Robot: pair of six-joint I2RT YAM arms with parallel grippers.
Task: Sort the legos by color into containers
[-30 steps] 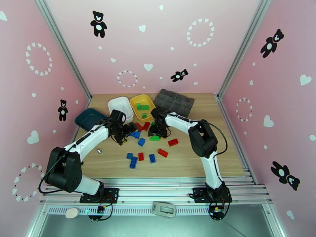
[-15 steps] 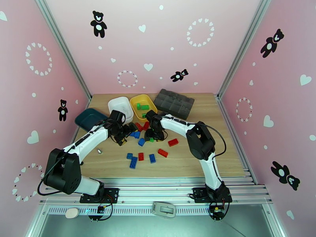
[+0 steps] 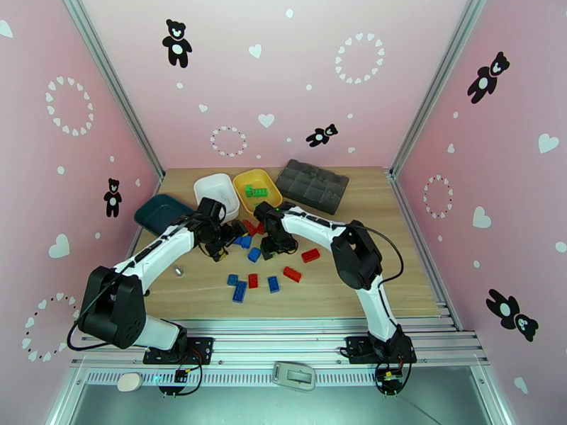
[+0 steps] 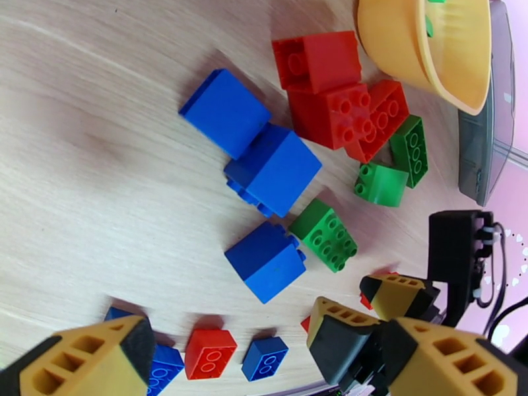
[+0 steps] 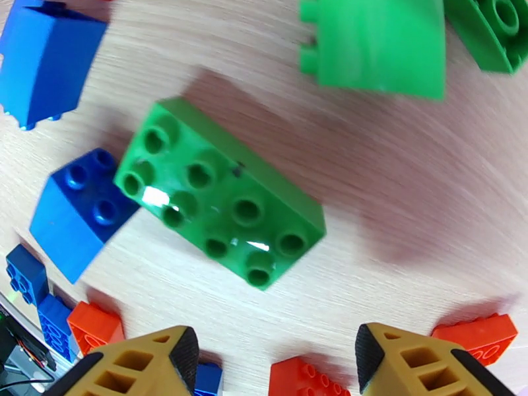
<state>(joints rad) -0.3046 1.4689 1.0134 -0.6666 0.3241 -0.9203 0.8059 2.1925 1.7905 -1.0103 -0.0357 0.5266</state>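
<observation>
Green eight-stud brick (image 5: 221, 219) lies studs-up on the desk (image 5: 409, 193), mid-pile, near the yellow tray (image 3: 243, 196). I note a blue brick (image 5: 79, 212) touching its upper-left end, a second green brick (image 5: 376, 44) just beyond it and a red brick (image 5: 485, 334) beside the right fingers (image 5: 409, 361). Its long axis runs upper left to lower right in the right wrist view. Right fingers stand apart, empty; left fingers (image 4: 86, 358) gape wide, empty.

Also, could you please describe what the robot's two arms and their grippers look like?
The left arm and right arm have glossy white tubular links joined by chunky black joints. A thin black cable loops beside the right arm. The left gripper and right gripper each carry mustard-yellow fingers with hollow cut-out pockets and black inner pads.
</observation>
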